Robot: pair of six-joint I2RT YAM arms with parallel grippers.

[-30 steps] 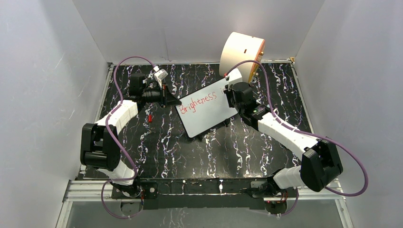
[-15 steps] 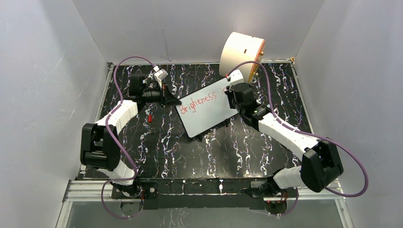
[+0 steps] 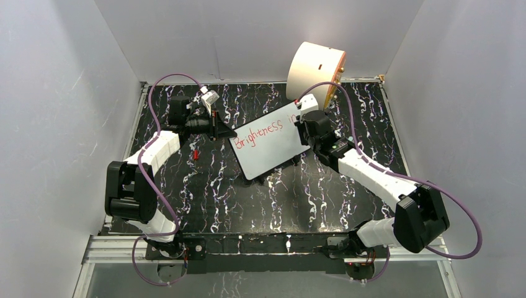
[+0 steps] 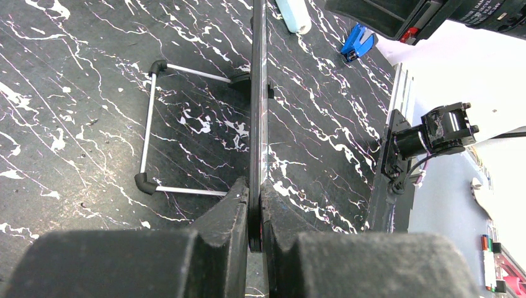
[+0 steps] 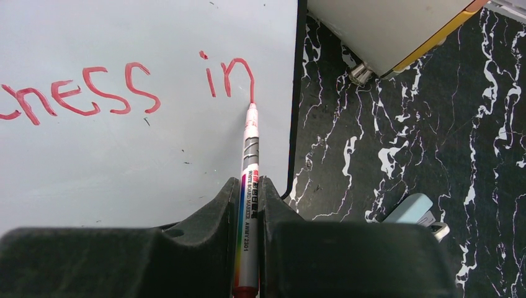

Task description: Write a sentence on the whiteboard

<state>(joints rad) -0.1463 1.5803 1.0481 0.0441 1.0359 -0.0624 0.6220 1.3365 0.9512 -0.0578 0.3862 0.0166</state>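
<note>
The whiteboard [image 3: 270, 139] stands tilted on a wire stand [image 4: 149, 133] in the middle of the marbled table. Red letters read "Brightness in" [image 3: 263, 131] along its top; the right wrist view shows "ness in" [image 5: 226, 77]. My left gripper [image 3: 218, 129] is shut on the board's left edge, seen edge-on in the left wrist view [image 4: 257, 124]. My right gripper [image 3: 302, 127] is shut on a whiteboard marker [image 5: 248, 186]. The marker's red tip [image 5: 251, 107] touches the board at the foot of the "n".
A big cream cylinder [image 3: 313, 71] with an orange rim stands at the back right behind the board. A small red cap [image 3: 195, 153] lies left of the board. A pale blue object [image 5: 409, 210] lies on the table right of the board. White walls enclose the table.
The right gripper has moved along the board's top right corner and the red word "in" has appeared after "Brightness". The left arm and the board have not moved.
</note>
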